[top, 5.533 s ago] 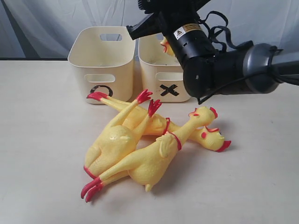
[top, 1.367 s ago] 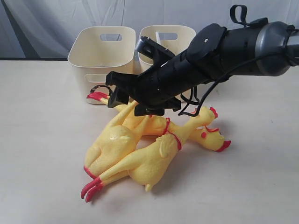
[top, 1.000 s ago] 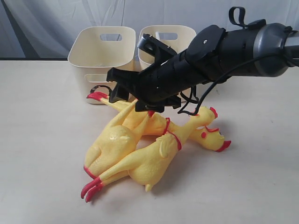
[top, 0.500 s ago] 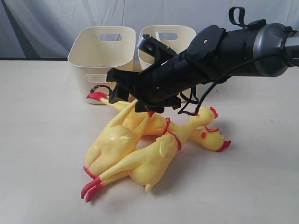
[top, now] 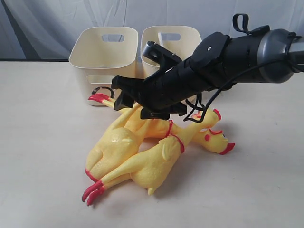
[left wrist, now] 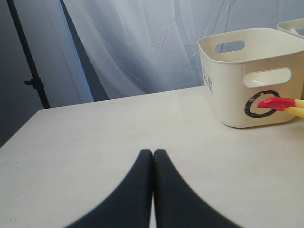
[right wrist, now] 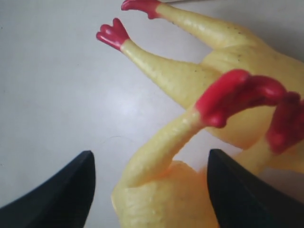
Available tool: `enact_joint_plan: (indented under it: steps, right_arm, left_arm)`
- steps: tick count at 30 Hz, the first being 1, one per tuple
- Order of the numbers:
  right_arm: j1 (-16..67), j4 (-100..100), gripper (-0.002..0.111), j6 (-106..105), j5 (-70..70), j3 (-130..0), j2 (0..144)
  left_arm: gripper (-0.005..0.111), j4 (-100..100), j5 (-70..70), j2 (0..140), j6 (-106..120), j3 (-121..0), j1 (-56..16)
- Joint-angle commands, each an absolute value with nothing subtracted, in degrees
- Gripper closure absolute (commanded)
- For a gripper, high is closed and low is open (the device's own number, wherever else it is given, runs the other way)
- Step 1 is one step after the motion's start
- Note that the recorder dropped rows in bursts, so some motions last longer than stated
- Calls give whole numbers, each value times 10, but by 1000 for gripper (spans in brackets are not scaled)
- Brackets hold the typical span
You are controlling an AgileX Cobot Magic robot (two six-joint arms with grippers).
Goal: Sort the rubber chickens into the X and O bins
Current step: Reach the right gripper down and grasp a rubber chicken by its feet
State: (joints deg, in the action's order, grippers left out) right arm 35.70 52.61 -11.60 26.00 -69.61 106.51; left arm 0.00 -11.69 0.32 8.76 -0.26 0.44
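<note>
Three yellow rubber chickens with red feet lie piled mid-table: one at the left [top: 116, 145], one in front [top: 152, 164], and one behind with its head at the right [top: 216, 140]. My right gripper [top: 120, 93] reaches across low over the pile and is open. In the right wrist view its jaws [right wrist: 151, 154] straddle a raised chicken leg [right wrist: 161, 142] without touching it. The O bin [top: 102, 57] and the X bin [top: 156, 40] stand behind; the arm hides the X mark. My left gripper [left wrist: 153, 153] is shut and empty over bare table, facing the O bin [left wrist: 228, 99].
A red chicken foot [left wrist: 275, 102] lies against the front of the O bin. The black right arm [top: 228, 57] crosses in front of the X bin. Grey curtain hangs behind the table.
The right arm has come down from above the X bin to the pile, and in the last second it dipped a little lower. The chickens and the left gripper have not moved.
</note>
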Motion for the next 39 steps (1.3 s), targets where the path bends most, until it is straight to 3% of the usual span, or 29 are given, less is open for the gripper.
enact_joint_plan:
  steps: [1, 32, 35, 39]
  right_arm:
    - [354, 529, 45, -118, 245, -694, 1065]
    - [354, 585, 45, -119, 185, -694, 1111]
    - [354, 585, 55, -119, 182, -694, 1112]
    - [354, 593, 78, -119, 175, -694, 1112]
  left_arm:
    - [107, -3, -110, 0, 84, 0, 4]
    - [107, -3, -110, 0, 84, 0, 4]
    - [107, -3, -110, 0, 84, 0, 4]
    - [107, -3, -110, 0, 84, 0, 4]
